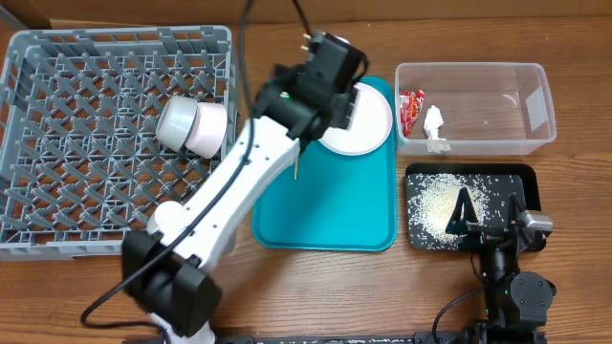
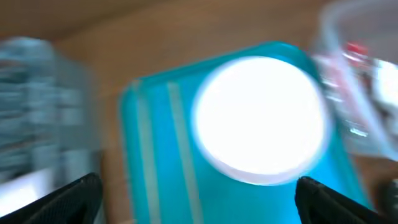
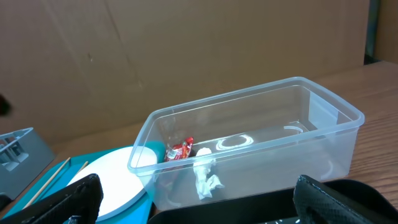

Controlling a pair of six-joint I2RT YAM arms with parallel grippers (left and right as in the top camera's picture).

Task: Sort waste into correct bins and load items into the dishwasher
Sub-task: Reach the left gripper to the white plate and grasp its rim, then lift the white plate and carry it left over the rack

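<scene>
A round white plate [image 1: 371,122] lies at the far end of the teal tray [image 1: 325,205]; it also shows in the left wrist view [image 2: 260,118], blurred. My left gripper [image 1: 344,94] hovers over the plate, open and empty [image 2: 199,202]. Two chopsticks [image 2: 161,143] lie on the tray left of the plate. The clear tub [image 1: 516,91] holds the red wrapper [image 1: 411,107] and the white tissue [image 1: 434,124]. Rice grains [image 1: 432,201] lie in the black tray [image 1: 521,182]. My right gripper [image 1: 478,227] is open and empty over that tray [image 3: 199,208]. Three small pale dishes [image 1: 191,124] lie in the grey rack [image 1: 57,143].
The left arm stretches diagonally from the table's front edge across the rack's right corner and the teal tray. The clear tub [image 3: 249,124] stands right behind the black tray, with the plate [image 3: 115,180] to its left. A cardboard wall stands behind the table.
</scene>
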